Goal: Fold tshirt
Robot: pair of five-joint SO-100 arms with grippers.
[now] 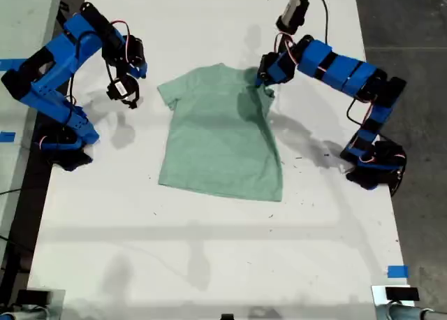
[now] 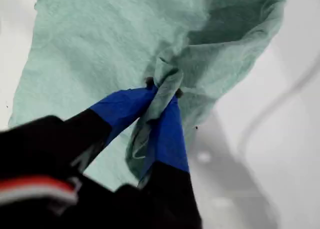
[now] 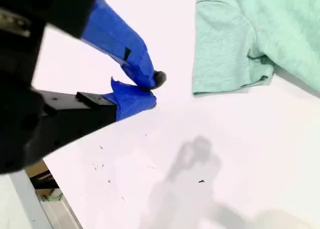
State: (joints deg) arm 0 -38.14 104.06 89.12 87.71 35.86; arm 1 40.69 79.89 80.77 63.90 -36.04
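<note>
The pale mint-green tshirt [image 1: 220, 135] lies spread on the white table, collar toward the far edge. Its sleeve on the exterior view's right is lifted and bunched. My first gripper [image 1: 264, 80] [image 2: 162, 96] is shut on that bunch of tshirt cloth [image 2: 165, 79], held a little above the table. My second gripper [image 1: 126, 89] [image 3: 152, 91] hangs above bare table at the exterior view's left, apart from the tshirt's other sleeve [image 3: 225, 54]. Its blue jaws are together with nothing between them.
The white table [image 1: 209, 250] extends well toward the near edge. Blue tape marks [image 1: 397, 271] sit near the exterior view's lower right and at its left edge. Both arm bases [image 1: 66, 142] [image 1: 374, 163] stand at the table's sides.
</note>
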